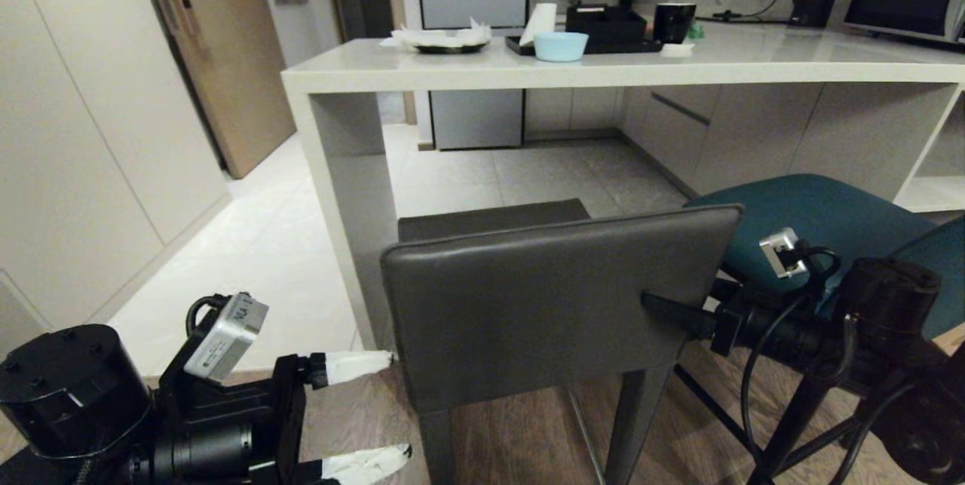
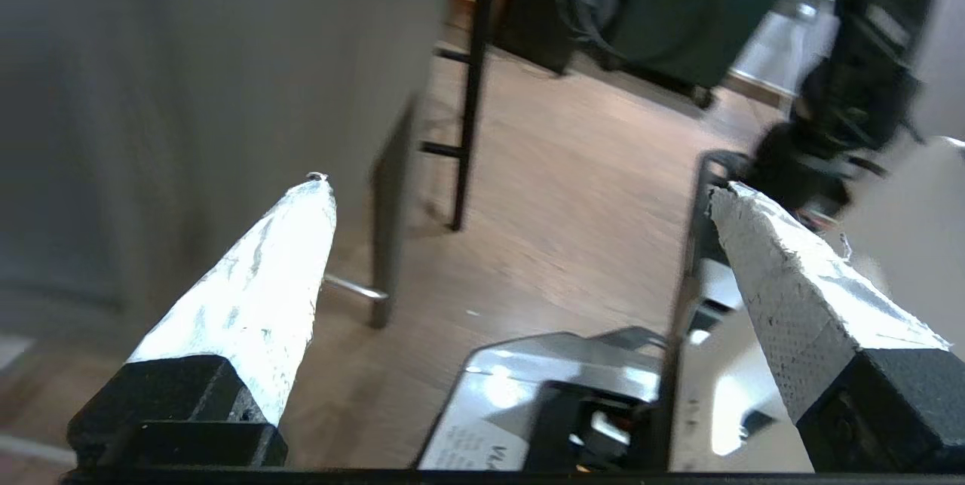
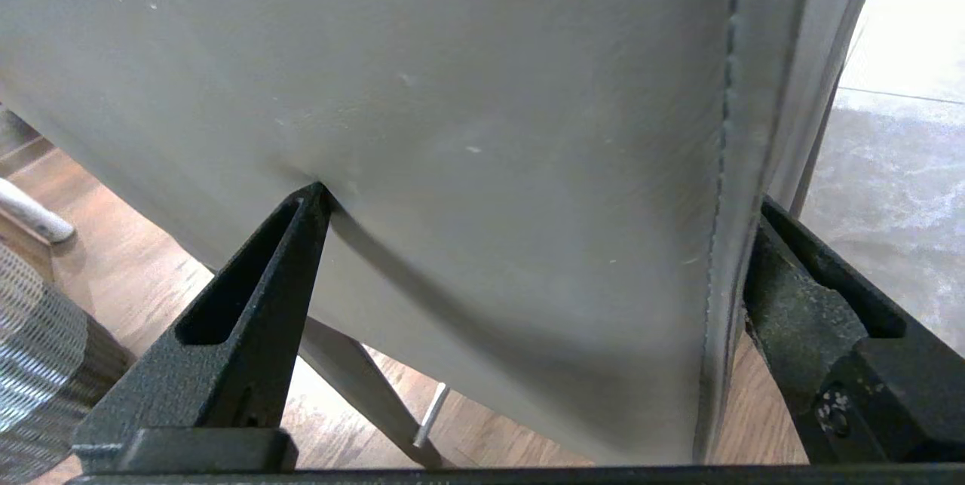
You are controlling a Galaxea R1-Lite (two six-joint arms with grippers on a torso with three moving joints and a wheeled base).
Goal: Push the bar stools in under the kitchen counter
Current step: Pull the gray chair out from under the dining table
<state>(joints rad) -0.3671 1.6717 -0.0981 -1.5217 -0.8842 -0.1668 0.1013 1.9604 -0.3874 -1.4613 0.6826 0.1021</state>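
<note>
Taking the dark grey stool as the landmark: to its left, low and just off the backrest's left edge, the left pincer hangs with its white-taped fingers spread wide and pinching nothing, one tip close to that edge, though contact cannot be told. The stool itself stands in front of the desk, its square seat only partly beneath the thick pale top beside the slab side panel, the low rectangular back facing the robot. At the back's right side the right pincer is spread as well: the right wrist view shows one black finger pressing a dimple into the leather while the other sits past the stitched side edge, so the jaws straddle that edge without clamping it. To the right of the grey stool, close by, the teal stool stands with its seat also mostly out from under the desk. The dimple suggests soft padding over a stiff panel, so a push will likely sink in a little before the frame moves. On tall straight legs the stool looks top-heavy, and pressure high up or at one side only could tip or swivel it. The better purchase is probably low on the backrest, with both pincers bearing evenly, and the legs may drag where wood flooring meets tile.
</note>
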